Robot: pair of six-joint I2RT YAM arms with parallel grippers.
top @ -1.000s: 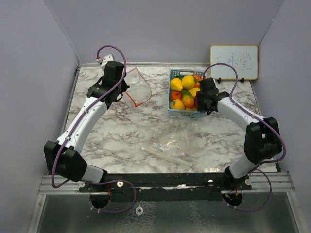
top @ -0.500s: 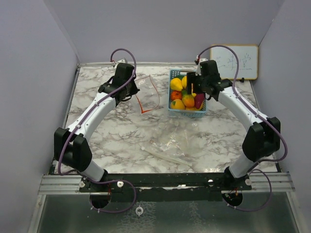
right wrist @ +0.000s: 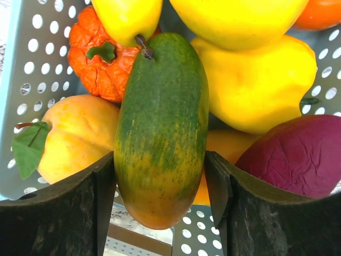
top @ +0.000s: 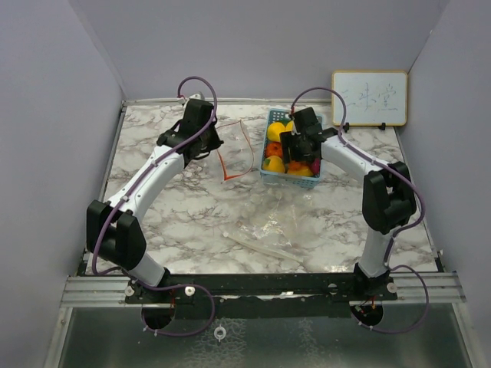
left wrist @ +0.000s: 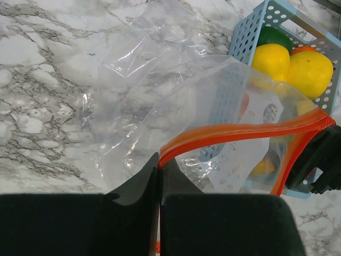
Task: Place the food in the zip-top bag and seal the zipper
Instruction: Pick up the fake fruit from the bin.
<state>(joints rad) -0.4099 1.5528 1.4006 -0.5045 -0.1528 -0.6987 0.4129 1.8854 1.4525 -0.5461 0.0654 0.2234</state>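
The food sits piled in the light blue basket [right wrist: 32,58], and your right gripper [right wrist: 160,165] is down among it. A green-and-yellow mango [right wrist: 160,122] stands lengthwise between the two fingers, which lie close against its sides. Whether they are squeezing it you cannot tell. Left of that gripper lie a peach-coloured apple [right wrist: 74,138] with a leaf and a bumpy orange fruit [right wrist: 98,64]. To its right are a yellow fruit [right wrist: 256,85] and a wrinkled purple one [right wrist: 298,154].

Your right arm [top: 383,199] is bent at the elbow and reaches leftward over the basket. Your left arm [top: 146,184] stretches far forward. The left gripper [left wrist: 159,170] is clamped on the orange zipper rim [left wrist: 240,130] of the zip-top bag [left wrist: 160,80]. The bag hangs open just beside the basket, with the fruit visible through the film beyond the fingertips.

Everything rests on a marbled white table [top: 192,207] boxed in by plain grey-lilac walls [top: 253,46]. A small whiteboard [top: 369,97] leans at the back, behind the right gripper. A loose piece of clear plastic [top: 265,230] lies on the table, well back from both grippers toward the arm bases.
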